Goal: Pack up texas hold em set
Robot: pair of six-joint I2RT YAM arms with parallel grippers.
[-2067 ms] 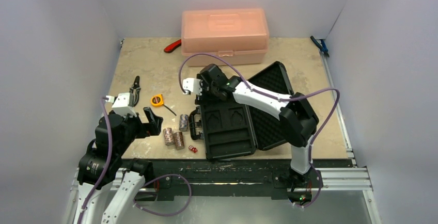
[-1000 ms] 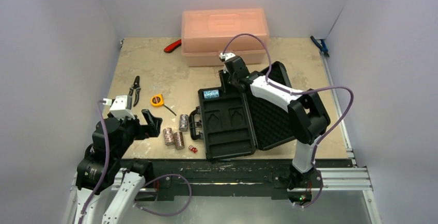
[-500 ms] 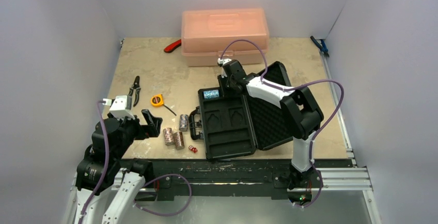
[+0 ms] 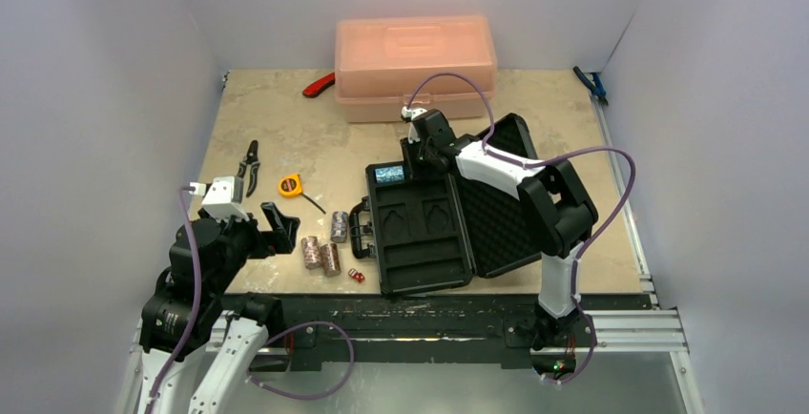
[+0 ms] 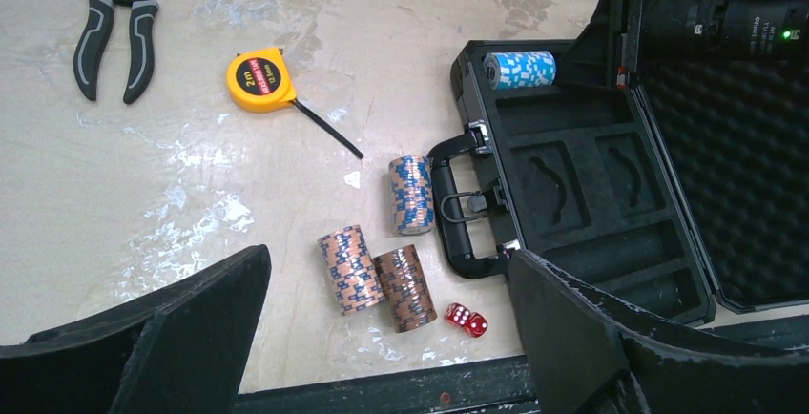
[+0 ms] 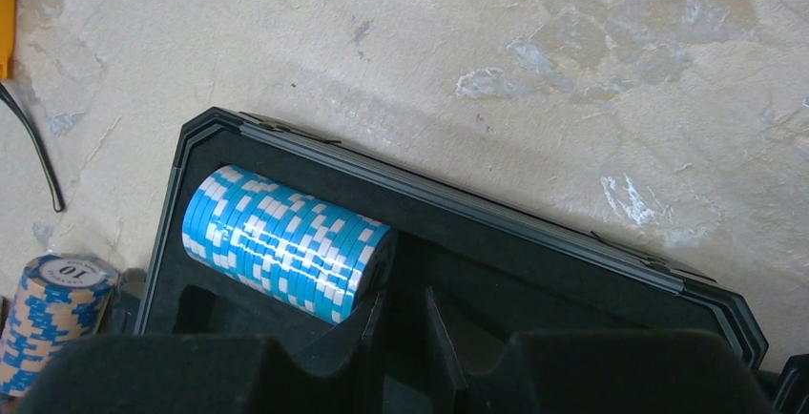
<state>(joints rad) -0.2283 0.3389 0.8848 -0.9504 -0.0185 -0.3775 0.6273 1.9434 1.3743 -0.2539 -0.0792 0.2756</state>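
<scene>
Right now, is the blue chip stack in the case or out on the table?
In. The blue chip stack lies sideways in a corner slot of the open briefcase.

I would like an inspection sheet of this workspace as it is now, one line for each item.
Surface: beige marbled table, worn patches, no spill seen.
Job's things: black briefcase open; blue chip stack lying in its far slot; three chip stacks and two red dice on the table by the handle.
Clutter: pink box, yellow tape measure, pliers, red-handled tool, blue-handled tool.
Grippers: left gripper open, empty, near the loose stacks; right gripper over the briefcase's far end, narrow gap, empty.
Cables: purple cables loop off both arms; no snag seen.
Surroundings: white walls on three sides; metal rail at the near edge.
</scene>
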